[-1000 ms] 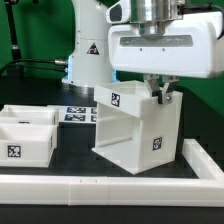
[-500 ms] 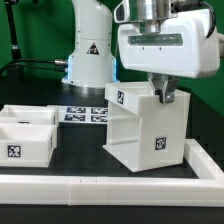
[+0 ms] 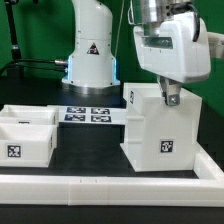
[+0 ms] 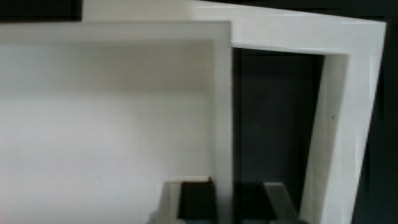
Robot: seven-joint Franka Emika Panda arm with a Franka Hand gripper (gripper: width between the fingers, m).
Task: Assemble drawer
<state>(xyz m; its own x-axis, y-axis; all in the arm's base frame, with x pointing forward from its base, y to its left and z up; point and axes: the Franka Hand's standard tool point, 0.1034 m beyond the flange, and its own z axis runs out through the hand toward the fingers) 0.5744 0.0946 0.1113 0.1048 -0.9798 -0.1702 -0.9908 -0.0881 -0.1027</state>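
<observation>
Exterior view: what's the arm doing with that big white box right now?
The gripper has a wall of the drawer casing pinched at its top edge and has slid it toward the exterior view's right over the last second. The two trays sit untouched at the exterior view's left, not yet inserted.

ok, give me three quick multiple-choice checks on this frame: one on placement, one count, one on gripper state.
1. In the exterior view, where do the trays sit relative to the casing?
A) to its left
B) to its right
C) inside it

2. How many tags show on the casing in the exterior view?
A) none
B) two
C) five

3. The gripper is:
A) open above the table
B) shut on a tray
C) shut on the casing's top edge

Answers:
1 A: the trays stand apart from the casing, at the exterior view's left.
2 B: one sits high, one low.
3 C: it pinches the casing's top edge.
</observation>
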